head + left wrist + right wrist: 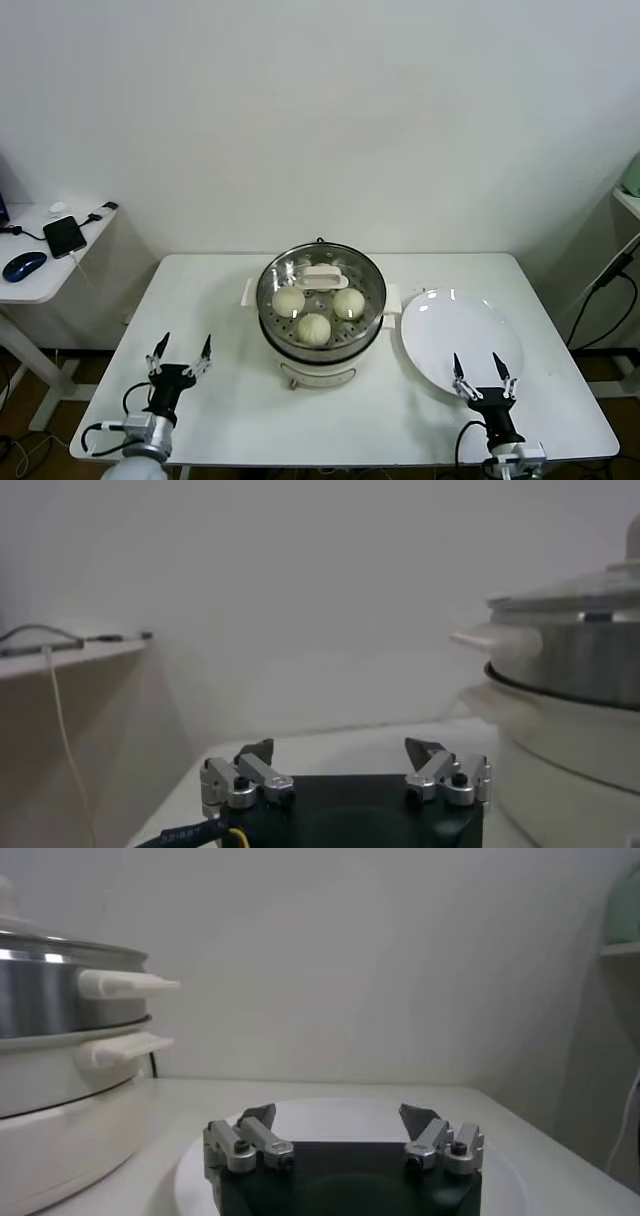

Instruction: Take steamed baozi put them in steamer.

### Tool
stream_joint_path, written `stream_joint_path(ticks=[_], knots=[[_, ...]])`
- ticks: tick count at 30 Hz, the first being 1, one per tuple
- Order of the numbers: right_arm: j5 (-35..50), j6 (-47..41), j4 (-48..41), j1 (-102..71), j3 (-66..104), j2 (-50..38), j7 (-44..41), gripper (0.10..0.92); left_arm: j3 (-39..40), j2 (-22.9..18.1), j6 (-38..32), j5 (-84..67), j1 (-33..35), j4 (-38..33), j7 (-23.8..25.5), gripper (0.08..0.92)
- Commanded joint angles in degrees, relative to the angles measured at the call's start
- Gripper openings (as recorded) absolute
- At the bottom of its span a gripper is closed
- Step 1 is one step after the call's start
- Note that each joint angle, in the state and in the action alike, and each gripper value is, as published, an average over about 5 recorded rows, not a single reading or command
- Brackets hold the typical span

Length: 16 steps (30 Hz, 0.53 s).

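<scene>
Cream-white steamed baozi [313,328], shiny steel steamer [321,345].

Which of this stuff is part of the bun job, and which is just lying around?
Job: steamer, lid on it, three buns visible inside, bare plate, left gripper and right gripper, both open.

Just lying about: phone, mouse on side table.

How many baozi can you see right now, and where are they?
3 baozi show clearly, all inside the steamer under its glass lid: one left, one right, one front. A fourth may sit behind the lid handle. The plate holds none.
</scene>
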Motion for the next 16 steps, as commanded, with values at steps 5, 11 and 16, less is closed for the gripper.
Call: stream_joint_path(ticks=[5, 11, 16], knots=[[0.84, 0.13, -0.43, -0.06, -0.07, -0.28, -0.15, 0.823, -0.14, -0.81, -4.63, -3.95, 2.13, 3.48, 0.85, 0.823], [1.02, 0.19, -0.45, -0.13, -0.11, -0.37, -0.16, 0.823, 0.08, -1.12, -4.62, -3.69, 2.82, 2.27, 0.88, 0.823], [1.11, 0.22, -0.4, -0.15, -0.14, -0.48, -0.18, 0.823, 0.08, -1.15, -4.58, -3.5, 2.97, 2.0, 0.88, 0.823]])
